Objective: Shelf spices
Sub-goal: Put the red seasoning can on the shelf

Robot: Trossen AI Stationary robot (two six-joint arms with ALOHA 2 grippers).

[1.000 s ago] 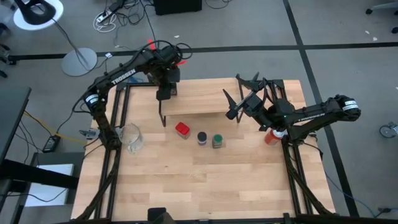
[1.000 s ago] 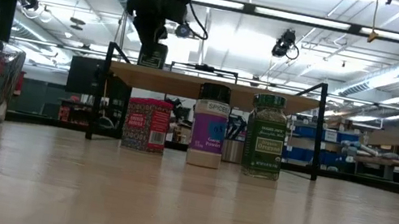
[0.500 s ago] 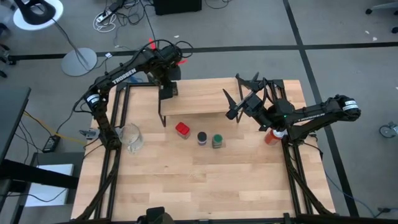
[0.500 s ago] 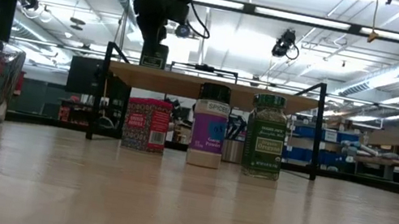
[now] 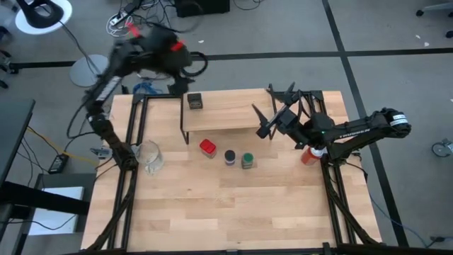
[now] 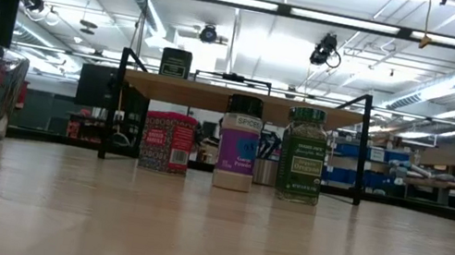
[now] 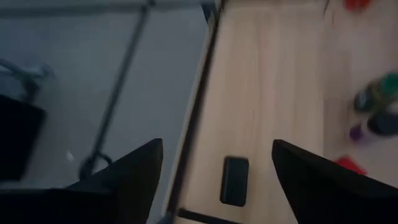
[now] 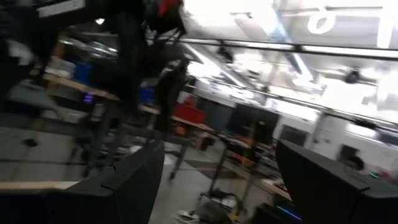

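The pale plank worktop (image 5: pixel 233 205) lies mostly bare toward its near edge. The shelf (image 5: pixel 226 113), light wood on thin black legs, carries the dark square tin (image 5: pixel 194 101) at its left end. Before it stand the red square tin (image 5: pixel 207 148), the purple-labelled jar (image 6: pixel 239 143) reading "SPICES", and the green jar (image 6: pixel 303 154). The left gripper (image 7: pixel 214 171) has open fingers above the tin; the right gripper (image 5: pixel 272 106), fingers spread, waits by the shelf's right end.

Left gripper (image 7: pixel 214 165) open, raised; right gripper (image 5: pixel 272 106) open, level
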